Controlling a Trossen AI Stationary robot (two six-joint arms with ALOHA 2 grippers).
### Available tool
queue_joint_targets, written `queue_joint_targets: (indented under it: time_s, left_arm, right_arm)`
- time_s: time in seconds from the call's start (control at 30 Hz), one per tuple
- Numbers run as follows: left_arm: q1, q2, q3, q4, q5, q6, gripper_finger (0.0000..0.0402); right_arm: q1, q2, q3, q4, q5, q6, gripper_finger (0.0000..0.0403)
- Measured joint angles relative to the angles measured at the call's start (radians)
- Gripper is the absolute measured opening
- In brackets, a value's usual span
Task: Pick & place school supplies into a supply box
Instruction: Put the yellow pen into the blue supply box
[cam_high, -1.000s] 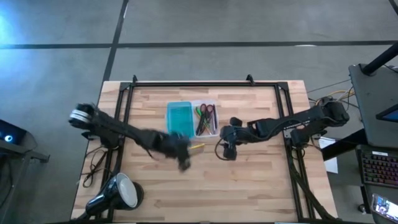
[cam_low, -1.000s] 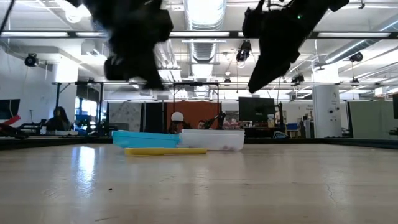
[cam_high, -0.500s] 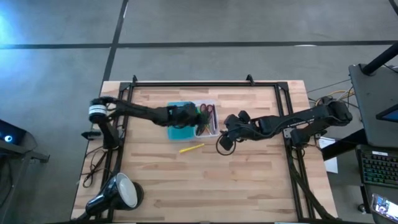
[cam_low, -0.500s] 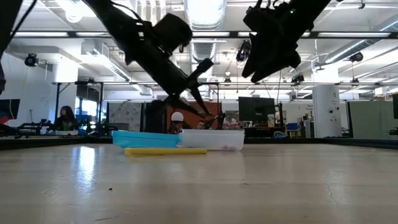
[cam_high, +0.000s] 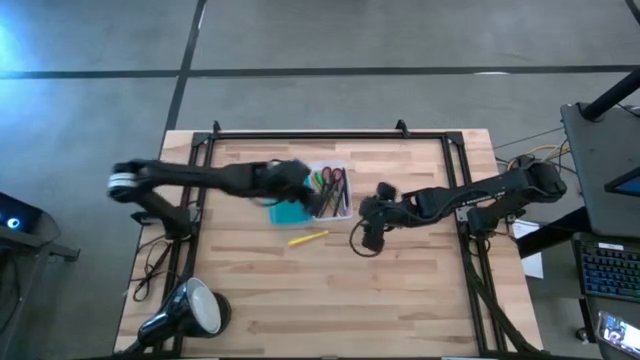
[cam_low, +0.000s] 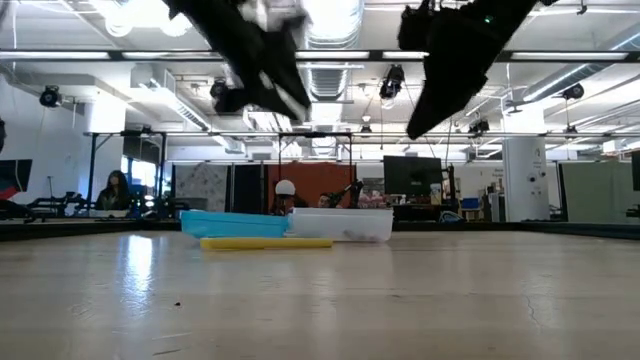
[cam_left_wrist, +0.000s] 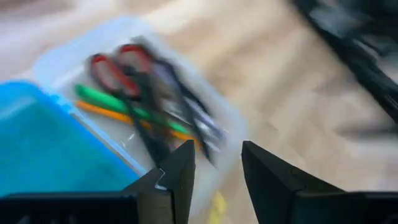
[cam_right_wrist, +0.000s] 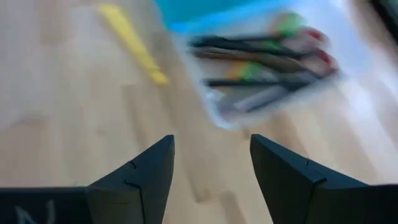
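scissors (cam_high: 337, 186), green marker (cam_left_wrist: 127, 111) and pens lie in the supply box (cam_high: 345, 167); yellow pencil (cam_high: 308, 238) remains on the table (cam_high: 400, 290); left gripper (cam_left_wrist: 216, 171) and right gripper (cam_right_wrist: 211, 165) fingers apart, empty.

Pale wooden desk (cam_high: 400, 290) on a black frame, standing on grey concrete floor (cam_high: 320, 40) crossed by dark seams. Open workshop hall behind: bright ceiling lights (cam_low: 330, 15), exposed ducts, white column (cam_low: 520, 180), monitors, a seated person (cam_low: 117, 190).
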Motion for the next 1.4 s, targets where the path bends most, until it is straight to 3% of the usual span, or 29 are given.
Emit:
queue_joint_targets:
  time_s: [0.07,0.17,0.3,0.43,0.7,0.97,1.4]
  left_arm:
    - [-0.052,-0.100,-0.001,-0.079,0.008,0.047,0.0118]
    - [-0.110,-0.209,-0.010,-0.258,-0.012,-0.006,0.0118]
    - [-0.172,-0.308,-0.012,-0.431,-0.160,-0.114,0.0118]
    - [-0.202,-0.389,-0.027,-0.487,-0.278,-0.165,0.0118]
    - [-0.203,-0.456,-0.065,-0.493,-0.330,-0.173,0.0119]
    - [-0.203,-0.484,-0.116,-0.514,-0.326,-0.171,0.0119]
    - [-0.203,-0.518,-0.187,-0.529,-0.325,-0.126,0.0119]
  right_arm:
    - [-0.007,0.020,-0.002,0.075,-0.105,-0.107,0.0203]
    - [-0.028,0.096,0.006,0.193,-0.251,-0.230,0.0203]
    - [-0.028,0.252,0.103,0.221,-0.338,-0.345,0.0203]
    - [-0.003,0.404,0.252,0.176,-0.394,-0.456,0.0203]
    - [0.004,0.625,0.471,0.067,-0.402,-0.503,0.0203]
    - [-0.025,0.728,0.617,-0.004,-0.312,-0.494,0.0203]
    - [-0.099,0.785,0.630,-0.034,-0.336,-0.461,0.0203]
